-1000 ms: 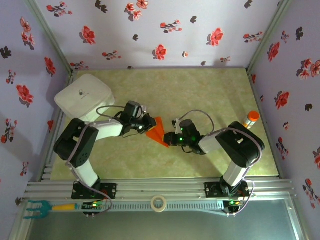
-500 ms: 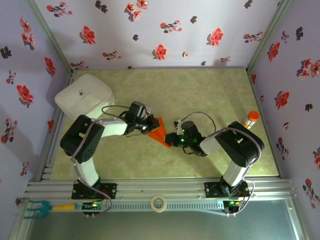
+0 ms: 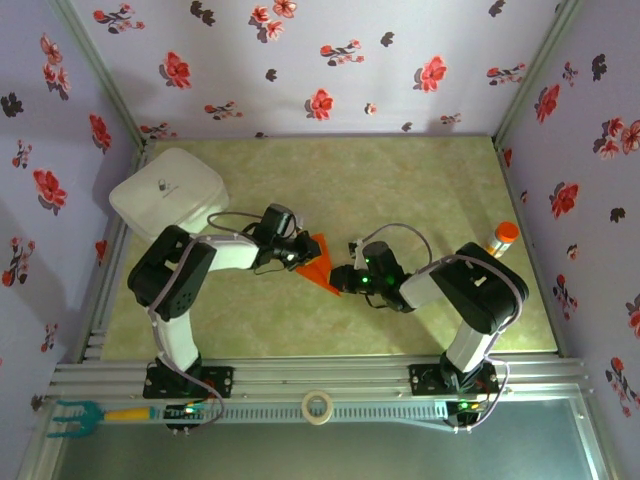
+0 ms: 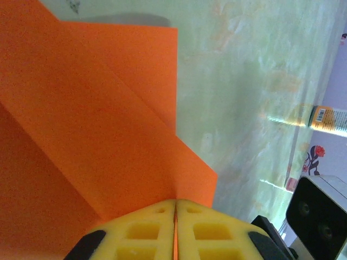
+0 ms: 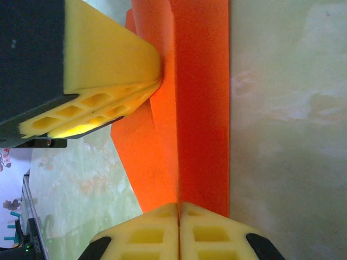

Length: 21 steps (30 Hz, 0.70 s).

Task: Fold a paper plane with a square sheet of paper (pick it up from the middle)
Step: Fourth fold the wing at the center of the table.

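Top view: the square sheet of paper (image 3: 318,262), already creased into a layered orange wedge, sat near the middle of the table (image 3: 400,180), a little toward 6 o'clock, spanned between the two arms. The left gripper (image 3: 298,251) was clamped on the wedge's broad end at about 10 o'clock, and the right gripper (image 3: 340,280) on its narrow tip at about 4 o'clock. In each wrist view the yellow pads met with only a thin orange edge pinched between them. Whether the sheet rested on the table or hung just above it could not be told. The small orange-capped bottle (image 3: 503,238) stood well apart, at the table's 3 o'clock edge. Handling, as judged: the paper was very light, thin and limp across its flat faces but stiffer along its creases, so a hold on a folded edge or on the stacked layers would carry it better than one on a single free flap. It was likely to crumple or tear if the two grips pulled apart or twisted against each other, and smooth enough to slip from a shallow pinch, so a deeper bite near the centre crease appeared the safer hold.
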Tool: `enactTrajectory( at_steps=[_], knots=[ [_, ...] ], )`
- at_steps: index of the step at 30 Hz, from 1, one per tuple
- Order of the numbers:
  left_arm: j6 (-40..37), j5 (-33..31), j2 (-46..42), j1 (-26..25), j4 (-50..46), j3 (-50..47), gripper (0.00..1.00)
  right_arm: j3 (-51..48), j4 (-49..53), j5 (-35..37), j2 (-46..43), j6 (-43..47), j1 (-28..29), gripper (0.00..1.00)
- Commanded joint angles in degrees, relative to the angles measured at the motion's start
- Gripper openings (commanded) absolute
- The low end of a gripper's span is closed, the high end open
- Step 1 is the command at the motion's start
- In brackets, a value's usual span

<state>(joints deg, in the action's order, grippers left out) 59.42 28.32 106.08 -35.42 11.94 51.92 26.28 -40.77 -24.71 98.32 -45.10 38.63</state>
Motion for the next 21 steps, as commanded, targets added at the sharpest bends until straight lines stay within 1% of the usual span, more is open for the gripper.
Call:
enactTrajectory(
  at_steps=[1, 5, 21],
  knots=[
    [-1.1, 0.1, 1.3, -0.4, 0.1, 1.3, 0.10, 0.4, 4.5, -0.1, 1.1, -0.5, -0.3, 0.08],
    [-1.6, -0.1, 1.7, -0.4, -0.8, 1.8, 0.10, 0.9, 5.9, -0.1, 1.3, -0.6, -0.4, 0.05],
    [-2.2, -0.2, 3.3, -0.4, -1.6, 2.8, 0.10, 1.6, 7.7, -0.4, 1.7, -0.8, -0.5, 0.05]
  ],
)
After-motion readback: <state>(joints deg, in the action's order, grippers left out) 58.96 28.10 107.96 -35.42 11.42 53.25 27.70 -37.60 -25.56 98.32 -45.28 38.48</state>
